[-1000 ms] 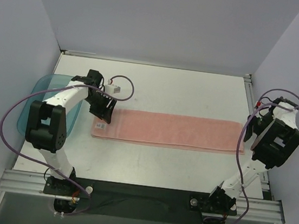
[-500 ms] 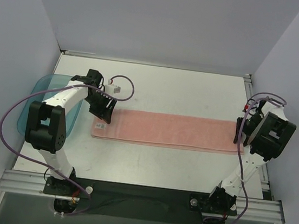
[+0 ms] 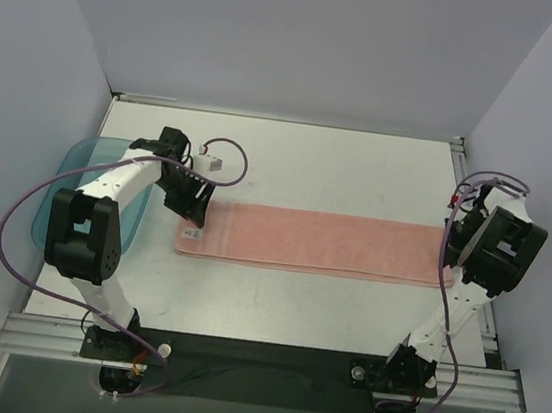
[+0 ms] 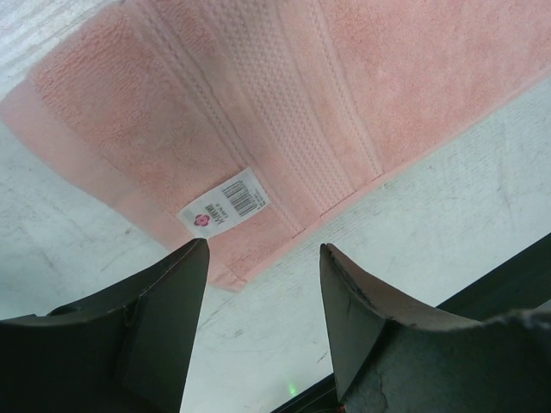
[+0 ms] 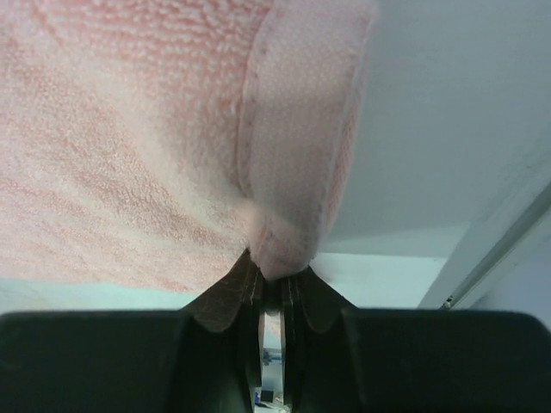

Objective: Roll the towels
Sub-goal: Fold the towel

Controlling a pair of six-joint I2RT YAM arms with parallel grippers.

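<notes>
The salmon-pink towel (image 3: 312,241) lies flat as a long strip across the middle of the table. My left gripper (image 3: 192,218) is open just above the towel's left end; in the left wrist view its fingers (image 4: 164,301) straddle the towel's near corner (image 4: 215,129), beside a white label (image 4: 224,204). My right gripper (image 3: 447,254) is shut on the towel's right end; the right wrist view shows the hem (image 5: 293,172) pinched between the shut fingertips (image 5: 277,274) and lifted into a fold.
A translucent teal tray (image 3: 82,183) lies at the left edge of the table, partly under my left arm. Grey walls close in the table on three sides. A metal rail runs along the right edge (image 3: 466,179).
My right gripper came down to the towel's right end and shut on it, and the towel slid slightly to the right. My left gripper has barely moved.
</notes>
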